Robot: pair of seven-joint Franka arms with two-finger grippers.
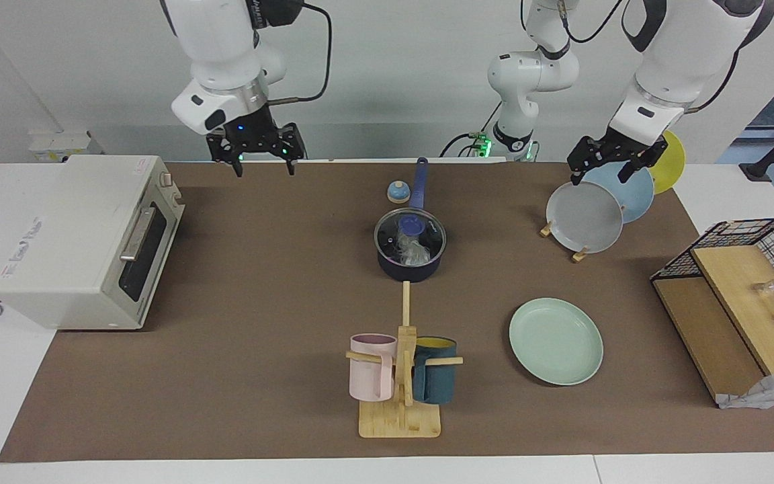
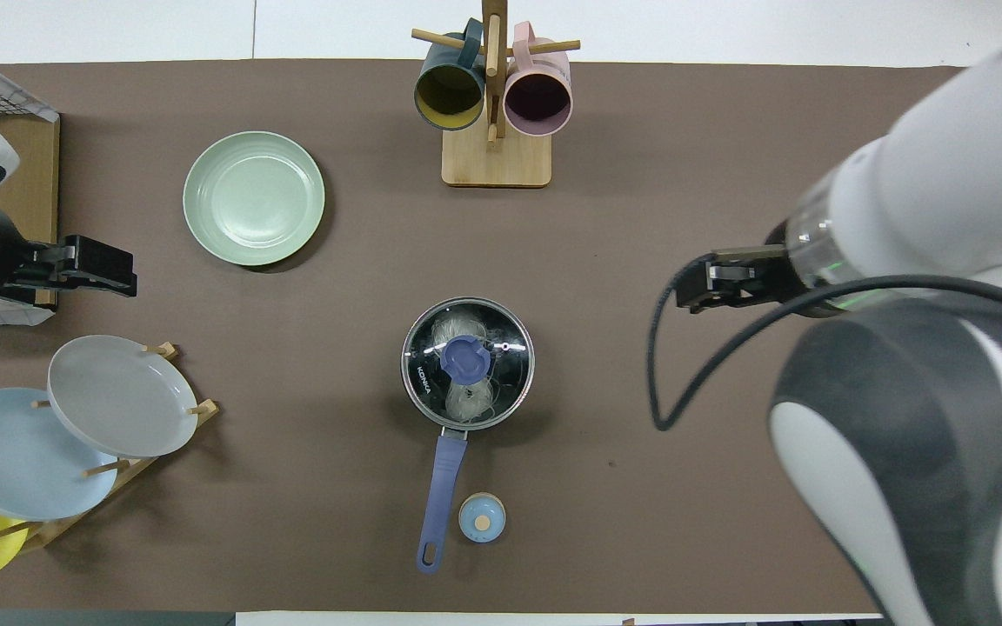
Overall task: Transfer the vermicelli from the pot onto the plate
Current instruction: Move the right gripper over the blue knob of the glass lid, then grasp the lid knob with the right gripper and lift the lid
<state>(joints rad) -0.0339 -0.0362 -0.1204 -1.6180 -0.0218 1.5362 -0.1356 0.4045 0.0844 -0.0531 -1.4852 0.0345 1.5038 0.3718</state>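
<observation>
Brown mat surface point(image 1: 259, 376): lidded dark navy saucepan point(image 1: 409, 267) holds white vermicelli clump point(image 2: 464, 398); pale mint-green round plate point(image 1: 555, 341) at its 4 o'clock, facing view. Nothing started, I judge: right gripper point(image 1: 256, 163) spread, left gripper point(image 1: 600, 169) spread, both aloft, only the left idle. Next: lift glass lid point(image 2: 467, 362).

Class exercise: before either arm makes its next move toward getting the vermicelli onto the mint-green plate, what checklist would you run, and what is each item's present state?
1. Pot upright on the mat: ok.
2. Vermicelli in the pot, seen through the glass: ok.
3. Pot open for reaching in: not ok; the glass lid with its blue knob is on.
4. Plate flat and bare: ok.
5. Left gripper free: ok; jaws open, over the plate rack.
6. Right gripper free: ok; jaws open, up near the toaster oven.
</observation>
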